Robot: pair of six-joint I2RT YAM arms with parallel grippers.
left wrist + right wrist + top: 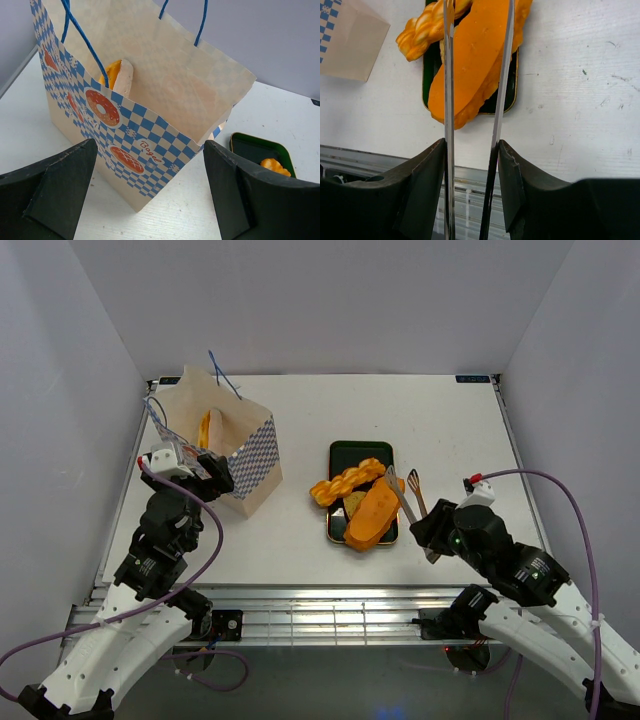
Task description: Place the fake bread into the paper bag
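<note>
The paper bag stands open at the left, with one orange, cream-edged bread upright inside; it also shows in the left wrist view. My left gripper is open and empty, just in front of the bag's checked side. On the black tray lie a braided twist, a long loaf and a darker piece. My right gripper is part open around the silver tongs, whose two arms reach over the long loaf, one on each side.
The tray's near rim lies close to the table's front edge, where metal rails run. White walls close in the table on three sides. The bag's blue string handles stick up above its mouth.
</note>
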